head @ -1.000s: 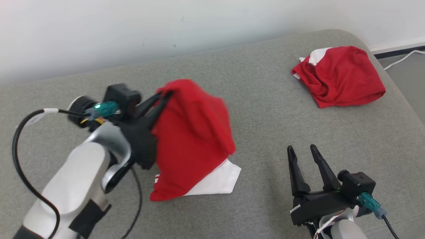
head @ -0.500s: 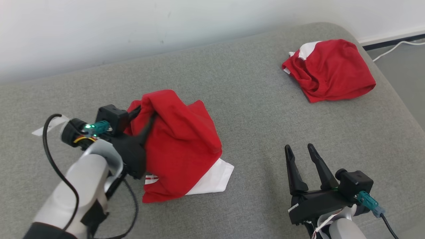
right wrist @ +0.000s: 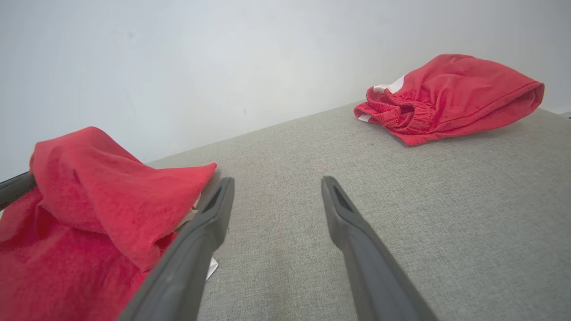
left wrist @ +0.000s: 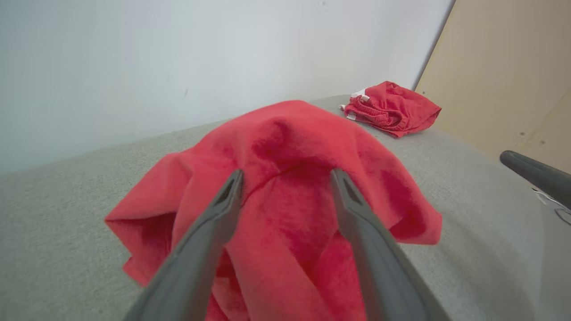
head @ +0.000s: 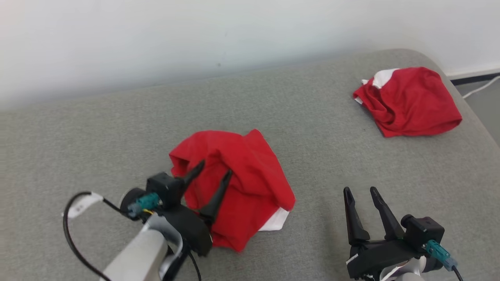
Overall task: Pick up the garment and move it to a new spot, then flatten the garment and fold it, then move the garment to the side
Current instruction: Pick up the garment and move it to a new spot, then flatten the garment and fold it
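**Garment down in a heap, flattening not yet begun**

Head view: the garment (head: 250, 171), red with a white patch showing at its lower right edge, lies crumpled on the grey cushion (head: 117, 132), left of centre. The left gripper (head: 215, 169) stands over its near-left side with the fingers spread and no cloth pinched between them. The right gripper (head: 360, 192) sits low on the right, well apart from the cloth, jaws open and empty. A second red garment (head: 410, 103) lies bunched near the far right corner of the cushion.

Left wrist view: both fingers frame the red mound with a clear gap between them. The cloth rises in a hump ahead and is not clamped. Whether the fingertips brush the fabric I cannot tell.

Right wrist view: open fingers point across bare cushion, with the garment just beside the left finger.

Judgement: the garment looks set down, so the pick-and-move step is likely finished. It is wrinkled and doubled over itself, so spreading it flat, folding it and shifting it aside all remain.
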### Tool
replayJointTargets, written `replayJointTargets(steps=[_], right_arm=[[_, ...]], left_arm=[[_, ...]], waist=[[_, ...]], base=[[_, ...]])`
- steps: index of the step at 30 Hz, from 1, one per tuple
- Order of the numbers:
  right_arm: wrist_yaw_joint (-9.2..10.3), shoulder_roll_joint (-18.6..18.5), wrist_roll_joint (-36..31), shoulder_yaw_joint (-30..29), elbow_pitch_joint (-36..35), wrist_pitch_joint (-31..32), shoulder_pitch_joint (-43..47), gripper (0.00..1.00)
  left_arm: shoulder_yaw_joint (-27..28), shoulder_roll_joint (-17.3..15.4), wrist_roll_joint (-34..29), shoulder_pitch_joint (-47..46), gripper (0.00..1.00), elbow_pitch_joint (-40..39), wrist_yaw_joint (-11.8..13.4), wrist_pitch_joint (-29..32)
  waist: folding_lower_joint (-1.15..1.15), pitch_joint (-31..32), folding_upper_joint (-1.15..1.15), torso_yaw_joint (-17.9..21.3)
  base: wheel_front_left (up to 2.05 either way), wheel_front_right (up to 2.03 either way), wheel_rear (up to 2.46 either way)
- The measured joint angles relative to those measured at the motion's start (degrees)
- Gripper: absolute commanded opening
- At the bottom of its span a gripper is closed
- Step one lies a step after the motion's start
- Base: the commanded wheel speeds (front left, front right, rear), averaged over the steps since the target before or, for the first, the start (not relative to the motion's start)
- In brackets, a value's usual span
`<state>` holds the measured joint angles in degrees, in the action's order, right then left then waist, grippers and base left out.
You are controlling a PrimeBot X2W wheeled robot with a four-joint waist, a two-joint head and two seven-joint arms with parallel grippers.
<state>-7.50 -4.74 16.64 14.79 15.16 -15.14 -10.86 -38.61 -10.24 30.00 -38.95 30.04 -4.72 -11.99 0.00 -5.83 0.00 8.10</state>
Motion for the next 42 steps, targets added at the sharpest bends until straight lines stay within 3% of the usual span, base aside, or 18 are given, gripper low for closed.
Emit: replayJointTargets(steps=[8,16,31,42], right_arm=[[0.0,0.0,-0.1,-0.7,-0.5,0.0,1.2,1.0],[0.0,0.1,-0.1,-1.1,-0.8,0.0,1.8,1.0],[0.0,0.1,-0.2,-1.5,-1.1,0.0,1.8,1.0],[0.0,-0.3,-0.1,-0.6,-0.6,0.0,1.1,1.0]], left_arm=[[-0.5,-0.8,-0.4,9.2,1.0,-12.1,6.5,-0.6],[-0.8,-1.8,0.1,15.0,1.0,-15.9,9.9,-0.2],[-1.7,-3.2,0.8,20.0,1.0,-13.4,10.9,0.0],[-1.8,-1.6,2.4,18.9,1.0,-5.4,8.4,-1.3]], waist=[[0.0,1.4,0.0,-3.3],[0.0,1.4,0.0,-4.6],[0.0,-0.2,0.0,-4.8],[0.01,-0.3,0.0,-4.1]], base=[[0.0,0.0,0.0],[0.0,0.0,0.0],[0.0,0.0,0.0],[0.0,0.0,0.0]])
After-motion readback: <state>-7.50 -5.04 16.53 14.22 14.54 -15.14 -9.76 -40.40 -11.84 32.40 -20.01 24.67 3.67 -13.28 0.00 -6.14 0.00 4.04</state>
